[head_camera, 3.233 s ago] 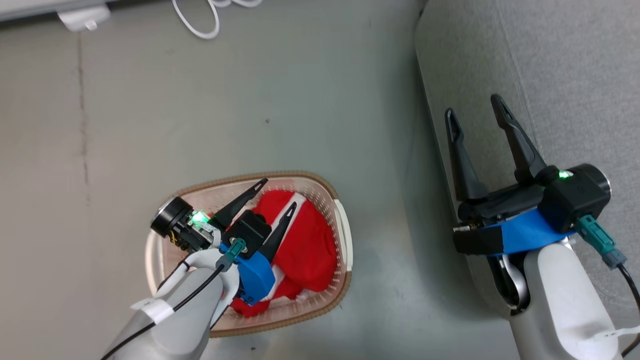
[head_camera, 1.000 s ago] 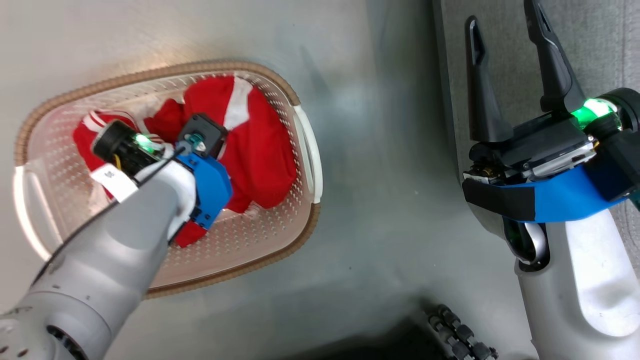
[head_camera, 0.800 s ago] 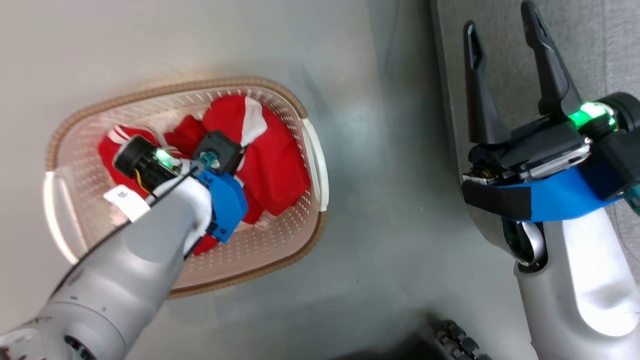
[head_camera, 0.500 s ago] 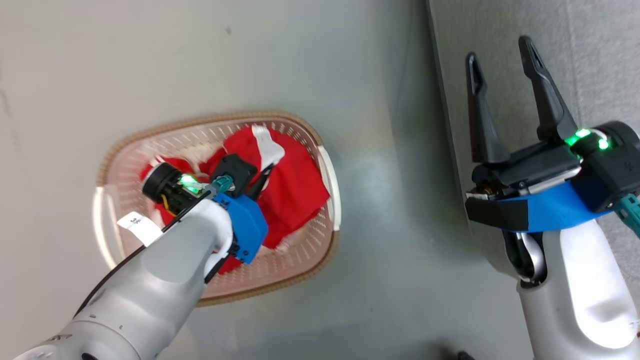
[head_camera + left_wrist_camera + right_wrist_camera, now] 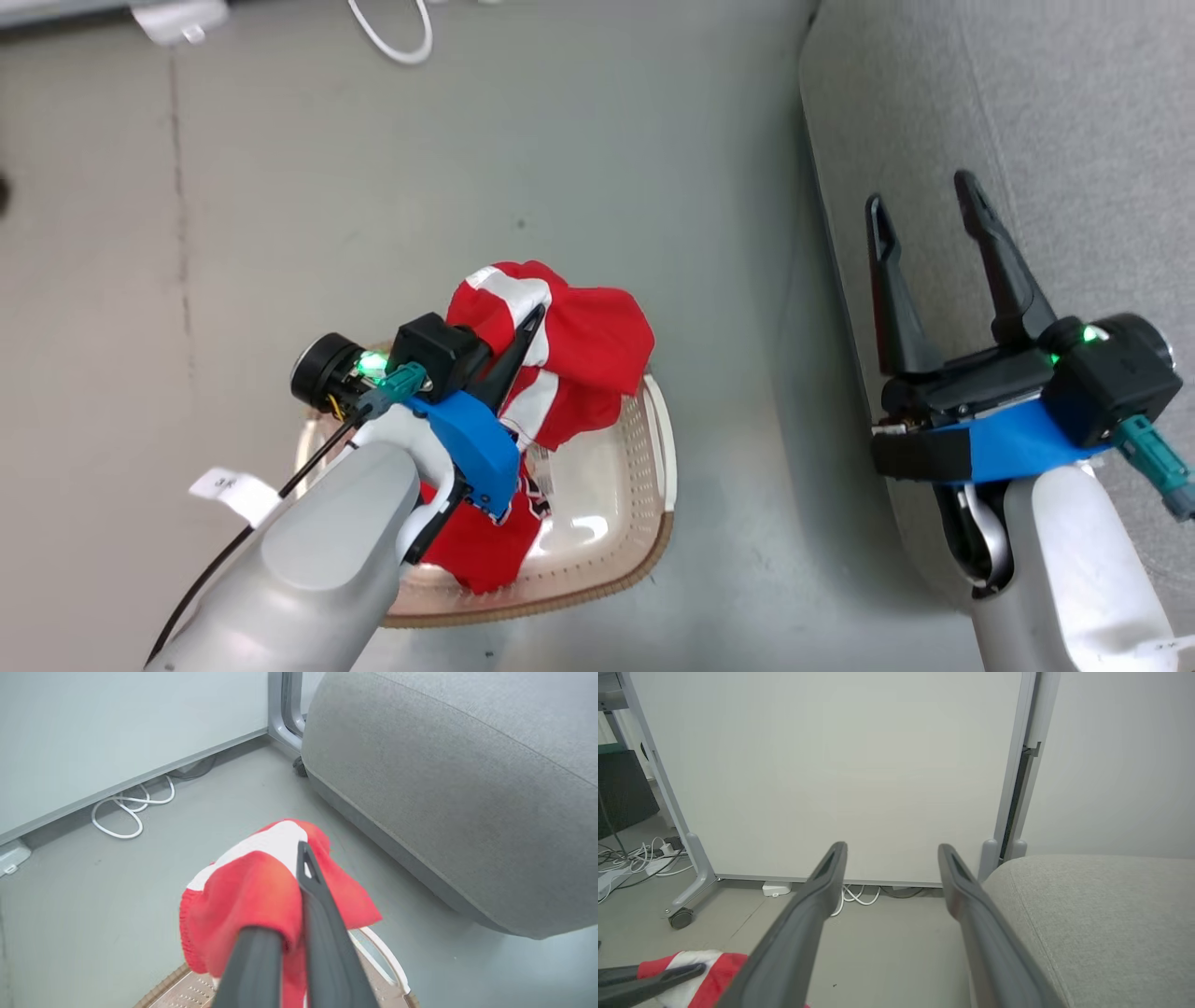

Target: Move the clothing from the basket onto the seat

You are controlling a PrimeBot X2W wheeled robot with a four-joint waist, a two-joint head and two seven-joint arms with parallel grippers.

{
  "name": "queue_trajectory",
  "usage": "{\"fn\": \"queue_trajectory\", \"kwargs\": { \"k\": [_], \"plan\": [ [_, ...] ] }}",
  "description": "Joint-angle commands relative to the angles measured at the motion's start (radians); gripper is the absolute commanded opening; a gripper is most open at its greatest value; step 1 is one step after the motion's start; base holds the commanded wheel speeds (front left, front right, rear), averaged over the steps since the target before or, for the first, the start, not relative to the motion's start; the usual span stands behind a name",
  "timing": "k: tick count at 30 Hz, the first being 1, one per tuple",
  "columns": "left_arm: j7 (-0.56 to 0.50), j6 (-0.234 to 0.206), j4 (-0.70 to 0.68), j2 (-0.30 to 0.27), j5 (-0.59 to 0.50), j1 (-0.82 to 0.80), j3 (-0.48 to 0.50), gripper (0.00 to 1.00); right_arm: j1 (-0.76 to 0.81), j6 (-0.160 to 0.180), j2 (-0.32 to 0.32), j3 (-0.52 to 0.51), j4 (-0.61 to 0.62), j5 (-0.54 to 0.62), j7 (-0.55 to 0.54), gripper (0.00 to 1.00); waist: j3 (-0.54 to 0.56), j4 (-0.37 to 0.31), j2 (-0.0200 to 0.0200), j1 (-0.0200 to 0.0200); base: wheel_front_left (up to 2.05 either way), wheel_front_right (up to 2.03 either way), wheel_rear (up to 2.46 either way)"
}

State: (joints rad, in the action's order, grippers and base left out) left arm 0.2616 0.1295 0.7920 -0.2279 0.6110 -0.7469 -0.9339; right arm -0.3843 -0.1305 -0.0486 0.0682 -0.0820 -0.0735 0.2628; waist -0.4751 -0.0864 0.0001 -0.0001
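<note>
head view looks down; wrist views share sofa (image 5: pixel 467 788).

The striped garment (image 5: pixel 588 336) is bright red with broad white stripes, and its edge in the left wrist view is red and ribbed. Below it, the jersey (image 5: pixel 485 555) is the same red. Small black-and-white marks at its fold may be lettering, too small to read. The basket (image 5: pixel 607 467) is cream-white, dotted with rows of small holes, and its rim has a brown woven pattern. The sofa (image 5: pixel 1027 112) is plain mid-grey with a fine weave. The floor (image 5: pixel 373 187) is pale grey-green, with a white cable (image 5: pixel 397 42) on it. The left claw (image 5: pixel 532 322) and right claw (image 5: pixel 918 191) have black fingers, each above a bright blue bracket, a green light, a teal plug and a pale grey forearm.
</note>
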Motion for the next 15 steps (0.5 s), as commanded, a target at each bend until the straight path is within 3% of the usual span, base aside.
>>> {"fn": "queue_trajectory", "kwargs": {
  "k": [1, 9, 15],
  "plan": [
    [0.005, 0.000, -0.022, -0.004, -0.021, 0.021, 0.031, 0.00, 0.021, 0.000, -0.003, -0.001, -0.006, 0.007, 0.003, 1.00, 0.067, 0.028, -0.0001, 0.0001, 0.00, 0.00, 0.00],
    [0.005, 0.000, -0.145, 0.012, -0.134, 0.129, 0.232, 0.00, 0.088, 0.000, -0.003, -0.008, -0.026, 0.003, 0.003, 1.00, 0.193, 0.046, -0.0001, 0.0001, 0.00, 0.00, 0.00],
    [0.005, 0.000, -0.222, 0.028, -0.187, 0.180, 0.310, 0.00, 0.139, 0.000, -0.003, -0.006, -0.041, -0.008, 0.003, 1.00, 0.280, 0.051, -0.0001, 0.0001, 0.00, 0.00, 0.00]
  ]
}}
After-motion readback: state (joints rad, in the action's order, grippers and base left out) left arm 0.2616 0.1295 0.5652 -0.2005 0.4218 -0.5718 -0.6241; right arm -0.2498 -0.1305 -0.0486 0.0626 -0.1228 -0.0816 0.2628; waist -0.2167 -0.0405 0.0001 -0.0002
